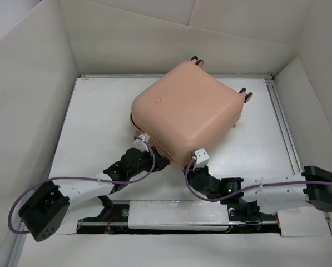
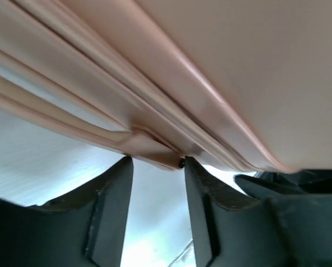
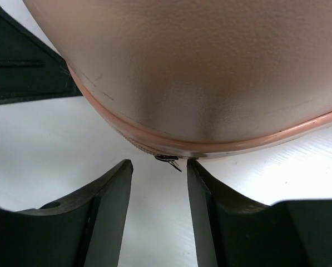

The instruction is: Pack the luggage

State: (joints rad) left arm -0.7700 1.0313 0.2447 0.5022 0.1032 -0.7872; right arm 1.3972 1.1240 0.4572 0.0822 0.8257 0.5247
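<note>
The luggage (image 1: 185, 108), a pale peach-pink hard-shell suitcase, lies closed and turned at an angle on the white table, its wheels (image 1: 247, 94) at the far right. My left gripper (image 1: 142, 140) is open at the suitcase's near-left edge; in the left wrist view its fingertips (image 2: 156, 162) touch the shell's rim (image 2: 154, 142). My right gripper (image 1: 198, 158) is open at the near corner; in the right wrist view its tips (image 3: 157, 166) flank a small dark zipper pull (image 3: 168, 161) on the seam of the luggage (image 3: 210, 72).
White walls (image 1: 26, 100) enclose the table (image 1: 93, 128) on three sides. A metal rail (image 1: 282, 128) runs along the right side. The arm bases and purple cables (image 1: 60, 181) sit at the near edge.
</note>
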